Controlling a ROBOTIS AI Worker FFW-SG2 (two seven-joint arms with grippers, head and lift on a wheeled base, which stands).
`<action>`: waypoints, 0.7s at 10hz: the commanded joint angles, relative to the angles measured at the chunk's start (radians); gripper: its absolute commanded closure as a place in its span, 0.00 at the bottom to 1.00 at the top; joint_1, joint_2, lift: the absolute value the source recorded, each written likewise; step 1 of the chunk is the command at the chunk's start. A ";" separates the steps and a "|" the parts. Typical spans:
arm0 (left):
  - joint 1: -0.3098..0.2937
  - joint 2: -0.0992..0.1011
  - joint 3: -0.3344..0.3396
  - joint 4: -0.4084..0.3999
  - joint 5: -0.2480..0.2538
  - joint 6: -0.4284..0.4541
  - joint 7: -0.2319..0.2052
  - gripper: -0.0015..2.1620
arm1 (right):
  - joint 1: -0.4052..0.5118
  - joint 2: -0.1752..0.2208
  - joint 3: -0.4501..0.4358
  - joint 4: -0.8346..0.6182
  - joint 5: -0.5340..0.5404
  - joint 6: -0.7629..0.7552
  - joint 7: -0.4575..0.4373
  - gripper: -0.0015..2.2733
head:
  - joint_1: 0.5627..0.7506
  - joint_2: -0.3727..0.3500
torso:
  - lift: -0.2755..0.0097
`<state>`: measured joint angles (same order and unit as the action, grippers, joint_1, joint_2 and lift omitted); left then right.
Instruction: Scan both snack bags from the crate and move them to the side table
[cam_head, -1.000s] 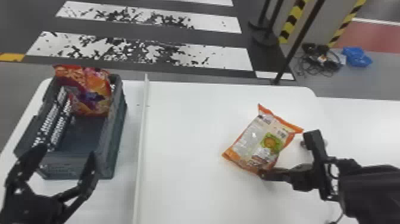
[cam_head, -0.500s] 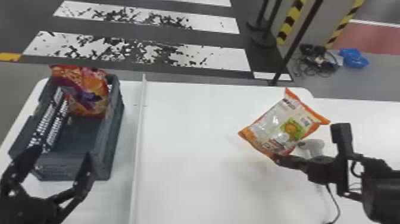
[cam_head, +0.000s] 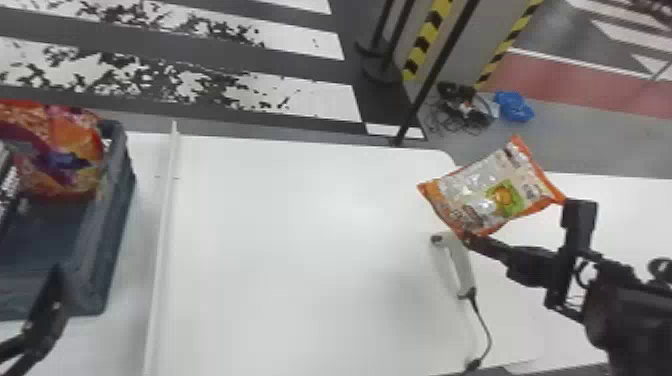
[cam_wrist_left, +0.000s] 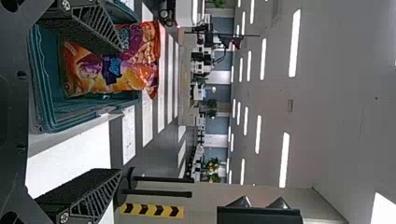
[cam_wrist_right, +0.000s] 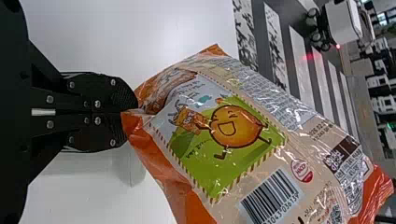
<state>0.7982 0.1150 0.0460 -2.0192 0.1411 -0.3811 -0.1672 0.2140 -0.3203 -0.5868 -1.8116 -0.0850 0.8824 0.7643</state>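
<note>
At the right of the head view, my right gripper (cam_head: 467, 239) is shut on the lower edge of the orange-and-white snack bag (cam_head: 482, 192), held over the table's right part beside the white handheld scanner (cam_head: 462, 267). In the right wrist view the right gripper (cam_wrist_right: 133, 111) pinches the snack bag (cam_wrist_right: 280, 140) at a corner, its barcode showing. The red-orange snack bag (cam_head: 60, 155) stands in the far end of the grey crate (cam_head: 100, 240). My left gripper (cam_head: 52, 295) is by the crate's near end; in the left wrist view the left gripper (cam_wrist_left: 109, 109) is open, the red-orange bag (cam_wrist_left: 112, 67) beyond it.
A white table (cam_head: 300, 250) carries a raised white strip (cam_head: 162, 240) beside the crate. The scanner's cable (cam_head: 484, 325) runs toward the near edge. Beyond the far edge stands a black pole (cam_head: 435, 70); another white surface (cam_head: 625, 210) adjoins on the right.
The head view has swung to the right. My right gripper has carried the orange-and-white bag rightward, uncovering the scanner. The left gripper remains by the crate.
</note>
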 joint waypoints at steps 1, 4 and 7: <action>0.001 0.000 0.000 -0.001 0.000 0.003 0.000 0.04 | 0.001 -0.002 -0.044 0.029 -0.005 -0.021 -0.043 0.99 | 0.70 0.03 | 0.70; 0.001 0.002 0.000 -0.001 -0.001 0.006 0.000 0.04 | -0.044 -0.019 -0.096 0.149 -0.005 -0.061 -0.135 0.99 | 0.70 0.03 | 0.70; -0.001 0.002 0.000 0.000 -0.001 0.006 0.000 0.04 | -0.091 -0.049 -0.100 0.308 -0.005 -0.131 -0.250 0.99 | 0.70 0.03 | 0.70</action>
<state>0.7978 0.1166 0.0460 -2.0189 0.1396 -0.3749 -0.1674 0.1311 -0.3659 -0.6872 -1.5324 -0.0912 0.7715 0.5129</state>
